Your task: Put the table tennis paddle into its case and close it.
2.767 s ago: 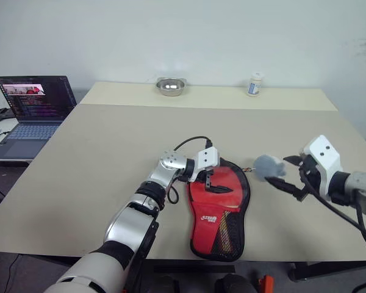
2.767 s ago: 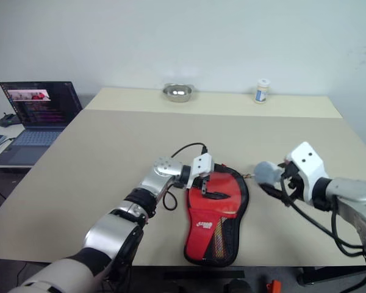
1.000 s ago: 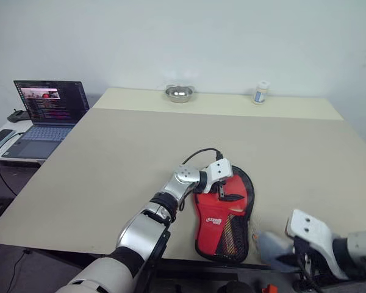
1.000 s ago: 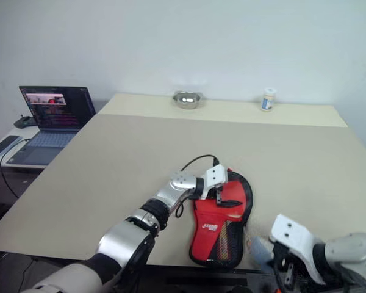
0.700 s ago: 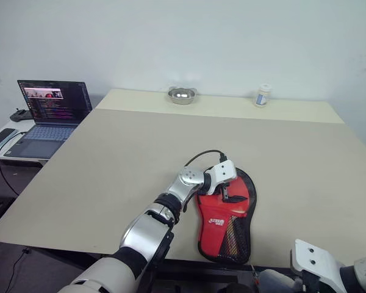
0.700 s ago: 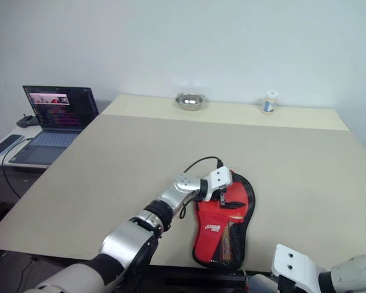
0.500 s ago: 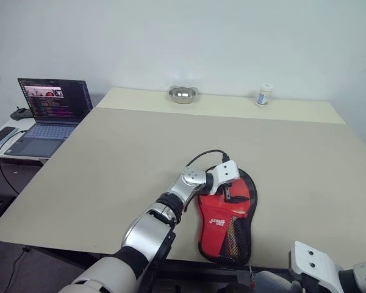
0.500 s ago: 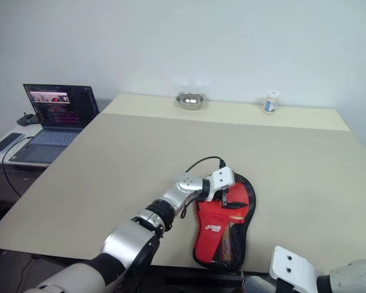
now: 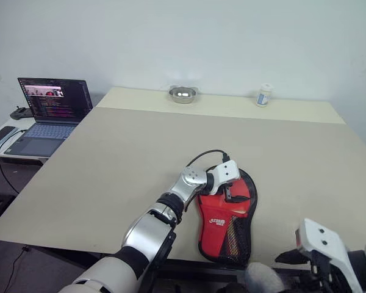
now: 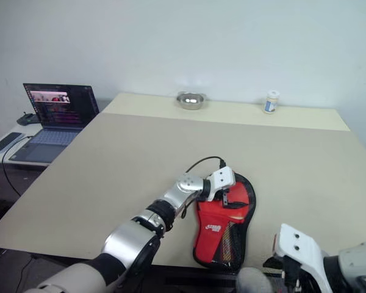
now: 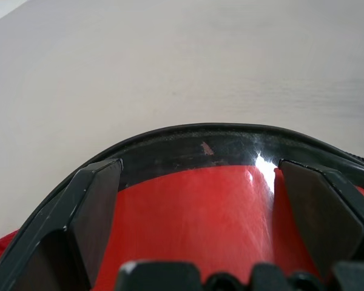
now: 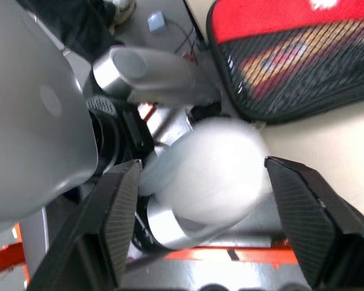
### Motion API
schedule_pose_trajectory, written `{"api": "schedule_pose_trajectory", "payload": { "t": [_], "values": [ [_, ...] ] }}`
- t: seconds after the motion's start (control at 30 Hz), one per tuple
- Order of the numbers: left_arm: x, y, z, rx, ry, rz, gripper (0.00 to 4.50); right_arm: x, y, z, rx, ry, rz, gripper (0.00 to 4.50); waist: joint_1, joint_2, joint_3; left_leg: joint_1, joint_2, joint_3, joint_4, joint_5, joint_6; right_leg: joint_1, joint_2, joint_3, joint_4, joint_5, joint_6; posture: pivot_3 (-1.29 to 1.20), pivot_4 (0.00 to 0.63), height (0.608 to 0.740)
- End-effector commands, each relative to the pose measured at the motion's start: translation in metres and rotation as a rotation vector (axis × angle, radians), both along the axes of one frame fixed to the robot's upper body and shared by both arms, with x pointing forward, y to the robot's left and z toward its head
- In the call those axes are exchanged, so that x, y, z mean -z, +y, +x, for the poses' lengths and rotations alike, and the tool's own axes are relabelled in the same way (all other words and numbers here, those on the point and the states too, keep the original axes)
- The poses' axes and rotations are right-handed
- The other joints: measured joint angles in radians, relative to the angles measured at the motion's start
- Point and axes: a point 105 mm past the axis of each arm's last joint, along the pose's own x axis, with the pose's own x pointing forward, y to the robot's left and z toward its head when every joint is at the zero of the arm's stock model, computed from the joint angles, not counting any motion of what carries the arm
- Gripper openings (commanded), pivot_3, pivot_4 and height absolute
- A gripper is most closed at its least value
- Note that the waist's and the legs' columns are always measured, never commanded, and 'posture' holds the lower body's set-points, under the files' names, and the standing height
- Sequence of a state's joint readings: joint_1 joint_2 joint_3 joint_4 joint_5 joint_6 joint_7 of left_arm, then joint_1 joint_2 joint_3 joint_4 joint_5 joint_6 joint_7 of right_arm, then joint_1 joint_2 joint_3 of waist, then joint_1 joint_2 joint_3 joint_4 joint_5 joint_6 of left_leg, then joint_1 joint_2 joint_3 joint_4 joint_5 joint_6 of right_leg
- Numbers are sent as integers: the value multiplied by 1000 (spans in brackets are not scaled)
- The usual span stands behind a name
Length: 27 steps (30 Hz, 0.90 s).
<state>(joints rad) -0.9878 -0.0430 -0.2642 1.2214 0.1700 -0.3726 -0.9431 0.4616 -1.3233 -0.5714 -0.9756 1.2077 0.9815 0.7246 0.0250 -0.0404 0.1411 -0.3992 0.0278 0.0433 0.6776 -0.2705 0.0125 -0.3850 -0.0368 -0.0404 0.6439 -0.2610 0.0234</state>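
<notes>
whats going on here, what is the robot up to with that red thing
The left gripper hangs open over the round end of the case, which lies red side up near the front edge of the table. The right gripper is low off that edge, fingers apart, with a blurred grey object between them.

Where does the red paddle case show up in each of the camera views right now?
Left eye view: the case lies near the table's front edge, right of centre, the left gripper over its round end.
Right eye view: lower middle, same pose.
Left wrist view: its red face and black rim lie between the open fingers.
Right wrist view: its mesh end overhangs the table edge.
Shared landmark: the black mesh pocket.
</notes>
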Motion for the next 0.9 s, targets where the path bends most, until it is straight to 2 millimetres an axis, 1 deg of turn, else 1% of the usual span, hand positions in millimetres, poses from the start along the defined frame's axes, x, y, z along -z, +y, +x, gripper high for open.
{"api": "schedule_pose_trajectory", "payload": {
  "t": [0.03, 0.07, 0.13, 0.17, 0.23, 0.27, 0.33, 0.4, 0.43, 0.5, 0.6, 0.67, 0.7, 0.83, 0.9],
  "values": [
    [10, 0, -3, -20, 55, 2, 4500, -19, -9, 30, 59, -134, 48, 3381, 0, 0, 1, 0, 0, 0, 0, 0, 0, 0, 0, 0, 0, 0, 0, 0, 150, 740],
    [4, -1, -2, -17, 39, -21, 4500, -23, -12, 40, 81, -181, 56, 3381, -1, 1, 1, 0, 0, 0, 0, 0, 0, 0, 0, 0, 0, 0, 0, 0, 150, 740],
    [-14, 2, 3, 1, -22, -72, 4500, -29, -22, 69, 163, -318, 88, 3381, -2, 0, 3, -1, 0, 0, 0, 0, 0, -1, 0, 0, 0, 0, 0, 0, 150, 740],
    [-24, 5, 5, 16, -50, -94, 4500, -30, -24, 79, 181, -356, 104, 3381, -2, -1, 5, -1, 0, 0, 0, 0, 0, -2, 0, 0, 0, 0, 0, 0, 150, 740],
    [-37, 9, 7, 35, -84, -120, 4500, -28, -27, 90, 179, -395, 133, 3381, -2, 3, 10, -3, 0, 1, 0, 0, 0, -4, 0, 0, 1, 0, 0, 0, 150, 740],
    [-49, 16, 8, 54, -112, -137, 4500, -25, -29, 98, 181, -415, 157, 3381, -2, 5, 12, -3, 0, 1, -1, 0, 0, -5, 0, 1, 1, 0, 0, 0, 150, 740],
    [-76, 40, 11, 70, -166, -168, 4500, -18, -32, 122, 217, -473, 221, 3381, -9, 6, 14, -8, 0, 2, -2, 0, 0, -11, 2, 2, 2, 0, -1, 0, 150, 740],
    [-89, 64, 6, 56, -151, -185, 4500, -14, -33, 140, 244, -515, 279, 3381, -24, 9, 16, -16, 2, 4, 0, 1, 0, -21, 5, 5, 5, 3, -6, 0, 150, 740],
    [-91, 75, 3, 34, -135, -187, 4500, -12, -35, 146, 252, -533, 299, 3381, -25, 13, 17, -17, 2, 4, -1, 1, -1, -22, 5, 5, 6, 4, -7, 0, 150, 740],
    [-88, 97, -3, -25, -116, -170, 4500, -7, -41, 157, 265, -557, 316, 3381, -25, 21, 19, -17, 2, 4, -1, 1, -1, -23, 5, 5, 7, 3, -7, 0, 150, 740],
    [-78, 123, -10, -130, -84, -152, 4500, -2, -56, 169, 292, -575, 318, 3381, -19, 24, 20, -17, 1, 4, -2, 1, -1, -23, 5, 4, 6, 2, -8, 0, 150, 740],
    [-75, 129, -9, -177, -75, -139, 4500, -4, -67, 173, 309, -587, 315, 3381, -10, 24, 21, -17, 0, 4, 0, 1, -1, -22, 5, 3, 7, 2, -8, 0, 150, 740],
    [-74, 128, -8, -191, -73, -135, 4500, -4, -72, 174, 312, -594, 310, 3381, -3, 24, 21, -17, 0, 4, 1, 1, 0, -22, 5, 3, 8, 2, -8, 0, 150, 740],
    [-59, 143, -1, -260, -43, -102, 4500, -5, -65, 169, 295, -607, 294, 3381, -1, 24, 21, -16, -2, 5, 2, 1, 0, -21, 5, 4, 9, 3, -7, 0, 150, 740],
    [-56, 141, 2, -273, -45, -97, 4500, -4, -66, 167, 301, -606, 280, 3381, -2, 24, 21, -15, -1, 5, 3, 1, 0, -21, 5, 5, 11, 3, -7, 0, 150, 740]
  ]
}}
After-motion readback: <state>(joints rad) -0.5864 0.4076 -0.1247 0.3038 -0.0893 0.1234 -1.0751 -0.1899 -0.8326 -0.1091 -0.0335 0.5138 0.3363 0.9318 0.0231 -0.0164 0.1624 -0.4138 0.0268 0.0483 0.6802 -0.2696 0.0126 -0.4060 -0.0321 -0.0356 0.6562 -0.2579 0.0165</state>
